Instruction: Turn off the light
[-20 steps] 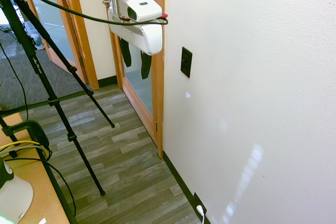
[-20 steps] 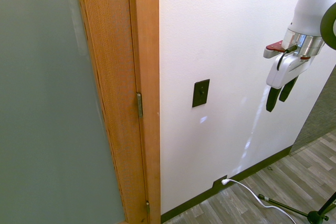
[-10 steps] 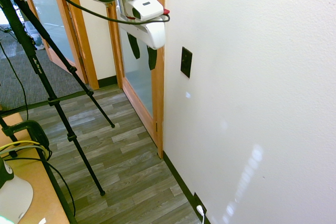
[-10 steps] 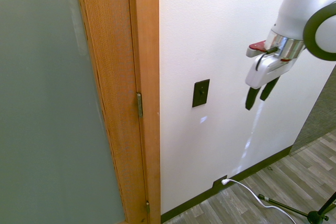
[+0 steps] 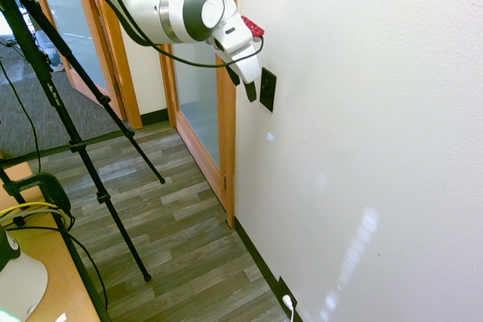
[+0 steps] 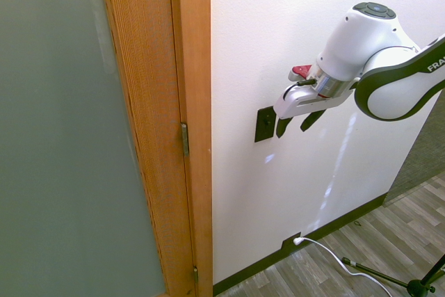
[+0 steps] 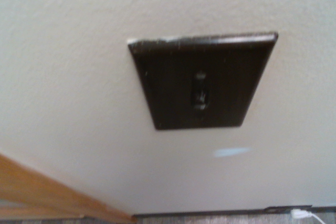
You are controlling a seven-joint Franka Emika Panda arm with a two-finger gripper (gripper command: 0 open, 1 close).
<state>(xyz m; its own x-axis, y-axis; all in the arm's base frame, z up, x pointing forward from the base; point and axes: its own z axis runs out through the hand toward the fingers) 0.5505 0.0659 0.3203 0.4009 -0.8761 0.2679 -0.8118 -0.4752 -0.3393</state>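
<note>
In the first exterior view, my white arm comes in from the upper left and brings the white two-finger gripper with black fingers (image 5: 242, 88) near the pale, lightly textured wall (image 5: 362, 148). The small black upright rectangular switch plate (image 5: 268, 90) sits on that wall, just beside the fingers as I see them from here. A wood-framed frosted glass door (image 5: 198, 103) stands behind the gripper, and grey wood-look planks make up the floor (image 5: 158, 224). Low on the wall I have the smaller black outlet plate (image 5: 287, 292) with a white plug (image 5: 287, 302) in it. The second exterior view shows me the arm reaching in from the right, the fingers pointing down and spread wide apart, with nothing held between them. The switch plate is just beside the nearer fingertip; whether they touch, I can't tell. A white cord (image 6: 341, 262) runs from the plug across the floor. In my wrist view, slightly blurred, the switch plate fills the middle, its small dark toggle (image 7: 200, 92) at the centre, and a pale patch of light (image 7: 231, 151) lies on the wall near it.
</note>
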